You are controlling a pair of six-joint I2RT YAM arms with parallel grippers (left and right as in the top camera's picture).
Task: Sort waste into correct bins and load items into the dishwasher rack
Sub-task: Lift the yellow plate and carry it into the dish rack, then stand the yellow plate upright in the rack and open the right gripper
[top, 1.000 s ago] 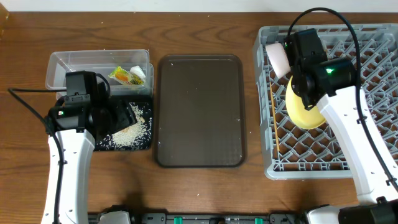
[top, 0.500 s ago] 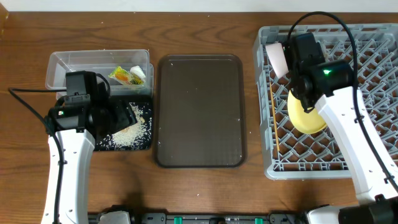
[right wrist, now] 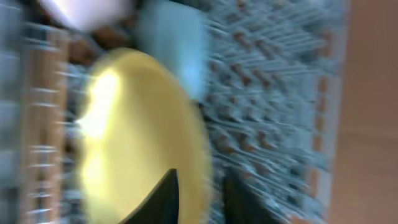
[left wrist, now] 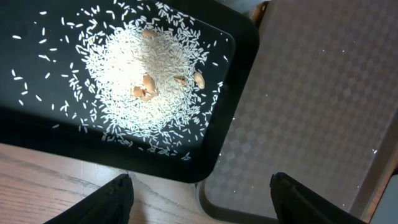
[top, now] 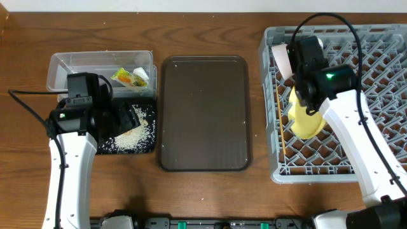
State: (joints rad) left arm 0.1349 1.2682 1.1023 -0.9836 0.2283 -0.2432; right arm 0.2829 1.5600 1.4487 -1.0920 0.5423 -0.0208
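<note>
**Plate goes to the rack as rice waits in the tray**
By the worktop's left edge, the left gripper [left wrist: 202, 190] hangs wide open and empty over rice [left wrist: 146, 74] in the black tray [left wrist: 37, 124]. At the right edge, the right gripper [right wrist: 200, 199], blurred, seems to let go of the rim of the yellow plate [top: 305, 121], which is tilted among the pegs of the rack [top: 381, 76]. The plate looks stiff and glossy, probably slippery and breakable, and is best held at the rim.

Brown serving tray [top: 203, 114], approx centre of wooden table [top: 203, 197], long side front-to-back, lying flat.

arms [top: 68, 159]: white links | black joints, black cables | green LED [top: 329, 77]
</note>
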